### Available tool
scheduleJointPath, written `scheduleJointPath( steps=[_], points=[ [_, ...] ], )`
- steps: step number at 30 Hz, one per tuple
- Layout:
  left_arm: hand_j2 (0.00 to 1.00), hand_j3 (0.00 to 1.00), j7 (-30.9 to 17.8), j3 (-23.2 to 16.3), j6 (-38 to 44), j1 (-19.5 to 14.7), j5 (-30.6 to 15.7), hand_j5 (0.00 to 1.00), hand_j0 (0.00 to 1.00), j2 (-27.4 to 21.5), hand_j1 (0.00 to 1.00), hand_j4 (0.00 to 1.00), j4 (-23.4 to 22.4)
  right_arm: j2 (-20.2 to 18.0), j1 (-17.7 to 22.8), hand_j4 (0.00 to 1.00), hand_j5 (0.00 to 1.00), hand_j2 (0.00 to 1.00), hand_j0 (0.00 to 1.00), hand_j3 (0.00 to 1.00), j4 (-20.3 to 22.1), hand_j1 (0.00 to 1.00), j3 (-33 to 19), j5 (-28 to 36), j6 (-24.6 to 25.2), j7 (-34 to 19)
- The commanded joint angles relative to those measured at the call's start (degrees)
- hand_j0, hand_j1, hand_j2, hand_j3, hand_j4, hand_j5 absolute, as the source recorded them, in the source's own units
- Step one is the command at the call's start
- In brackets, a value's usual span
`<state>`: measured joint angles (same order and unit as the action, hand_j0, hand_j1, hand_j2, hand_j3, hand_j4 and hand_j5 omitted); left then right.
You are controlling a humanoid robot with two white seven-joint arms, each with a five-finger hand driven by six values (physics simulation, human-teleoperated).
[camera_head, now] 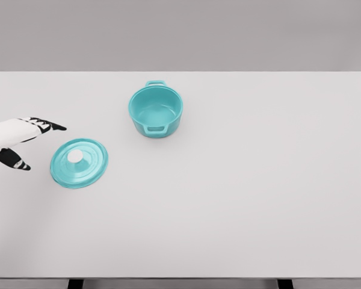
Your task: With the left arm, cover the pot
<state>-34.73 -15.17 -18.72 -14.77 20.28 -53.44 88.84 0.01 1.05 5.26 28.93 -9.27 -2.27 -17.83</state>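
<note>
Head view shows a white table (259,198) with a teal pot (156,111) standing open and upright toward the far middle, its two small handles facing near and far. Its matching teal lid (79,163) lies flat on the table, nearer and to the left of the pot and clearly apart from it, with a pale round knob (76,156) at its centre. The left hand (23,142) comes in from the left edge and sits just beside the lid without touching it — fingers spread and relaxed, holding nothing, the thumb splayed below the others. The right arm is out of sight. By the look of it the reach toward the lid is the step in hand; nothing is grasped yet and the pot is uncovered. The next move calls for bringing the hand over the knob and closing the fingers round it — a small, smooth target — then lifting the lid and carrying it right and away to settle it level on the pot's rim.
</note>
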Motion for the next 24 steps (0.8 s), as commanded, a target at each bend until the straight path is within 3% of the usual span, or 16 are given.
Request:
scheduleJointPath(
  steps=[1,10,12,13,14,15,16,17,18,21,24],
  points=[
    [1.00,1.00,-0.1,-0.1,-0.1,0.0,-0.2,1.00,1.00,-0.2,1.00,1.00,0.1,0.0,0.0,1.00,1.00,1.00,1.00,1.00,-0.1,1.00,0.0,0.0,0.0,0.0],
    [1.00,1.00,-0.3,-0.6,-0.3,-0.8,-0.1,1.00,1.00,0.2,1.00,1.00,0.4,0.0,0.4,1.00,1.00,1.00,1.00,1.00,-0.2,1.00,0.0,0.0,0.2,0.0],
    [1.00,1.00,-0.3,-2.1,-0.3,-2.6,-0.7,1.00,1.00,0.1,1.00,1.00,1.1,0.0,0.4,1.00,1.00,1.00,1.00,1.00,-0.2,1.00,0.0,0.0,0.2,0.0],
    [1.00,1.00,-0.3,-4.9,-0.2,-5.7,-4.3,1.00,1.00,-0.4,1.00,1.00,2.2,0.0,0.4,1.00,1.00,1.00,1.00,1.00,-0.2,1.00,0.0,0.0,0.2,0.0],
    [1.00,1.00,-0.3,-10.6,-0.1,-10.0,-11.5,1.00,1.00,-0.4,1.00,1.00,2.5,0.0,0.4,1.00,1.00,1.00,1.00,1.00,-0.2,1.00,0.0,0.0,0.2,0.0],
    [1.00,1.00,-0.3,-14.1,-0.2,-12.0,-14.3,1.00,1.00,-0.4,1.00,1.00,2.5,0.0,0.4,1.00,1.00,1.00,1.00,1.00,-0.2,1.00,0.0,0.0,0.2,0.0],
    [1.00,1.00,-0.3,-20.3,-2.4,-15.4,-15.4,1.00,1.00,-2.1,1.00,1.00,2.8,0.0,0.4,1.00,1.00,1.00,1.00,1.00,-0.2,1.00,0.0,0.0,0.2,0.0],
    [1.00,1.00,-0.3,-22.2,-6.7,-16.5,-15.4,1.00,1.00,-5.8,1.00,1.00,2.4,0.0,0.4,1.00,1.00,1.00,1.00,1.00,-0.2,1.00,0.0,0.0,0.2,0.0],
    [1.00,1.00,-0.3,-23.5,-8.2,-16.6,-15.4,1.00,1.00,-7.9,1.00,1.00,2.6,0.0,0.4,1.00,1.00,1.00,1.00,1.00,-0.2,1.00,0.0,0.0,0.2,0.0],
    [1.00,1.00,-0.3,-23.8,-11.7,-17.2,-15.2,1.00,1.00,-8.3,1.00,1.00,4.5,0.0,0.4,1.00,1.00,1.00,1.00,1.00,-0.2,1.00,0.0,0.0,0.2,0.0],
    [1.00,1.00,-0.3,-23.8,-16.3,-19.2,-10.5,1.00,1.00,-7.7,1.00,1.00,4.8,0.0,0.4,1.00,1.00,1.00,1.00,1.00,-0.2,1.00,0.0,0.0,0.2,0.0]
  ],
)
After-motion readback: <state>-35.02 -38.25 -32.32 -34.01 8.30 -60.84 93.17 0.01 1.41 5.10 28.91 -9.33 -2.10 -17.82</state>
